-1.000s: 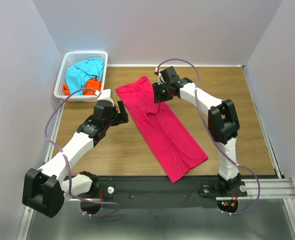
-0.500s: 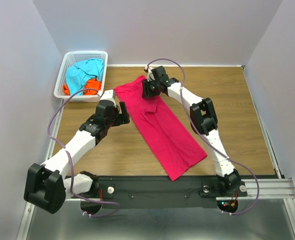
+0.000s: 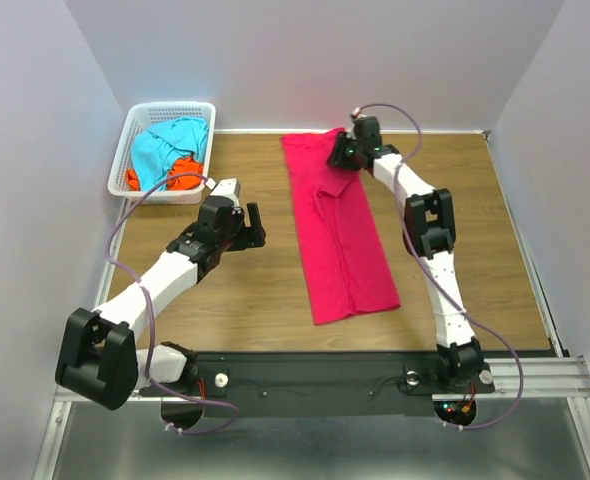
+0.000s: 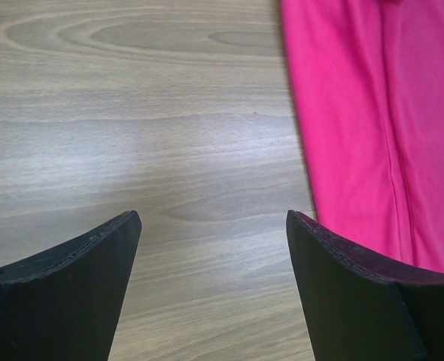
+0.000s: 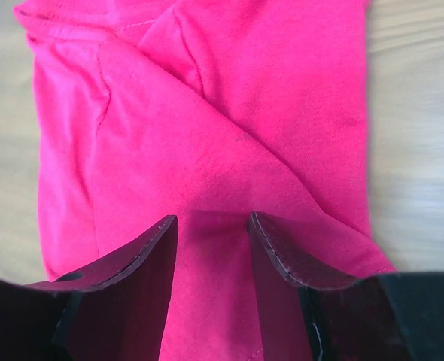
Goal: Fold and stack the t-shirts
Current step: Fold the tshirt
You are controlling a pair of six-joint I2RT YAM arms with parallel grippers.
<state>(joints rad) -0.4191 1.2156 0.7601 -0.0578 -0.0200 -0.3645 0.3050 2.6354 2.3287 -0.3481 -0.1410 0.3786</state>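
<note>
- While the pink shirt [image 3: 337, 235] lies half-folded on the table [image 3: 475, 250], the right gripper [image 3: 343, 152], part open, presses on its far end.
- Left gripper [image 3: 252, 224] gapes empty beside it.
- Blue shirt [image 3: 165, 145] and orange shirt [image 3: 181, 170] sit unfolded in the basket [image 3: 165, 107].

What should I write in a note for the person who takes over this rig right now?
Left gripper: open, empty, over the bare table, left of the crimson-pink t-shirt.
Right gripper: fingers part open, resting on that shirt at its far end.
The shirt lies as a long strip on the table. The turquoise-blue t-shirt and orange t-shirt lie crumpled in the white basket.
Done: lengthwise fold, it seems.
Left: fold it across, fold the other two, stack.
</note>
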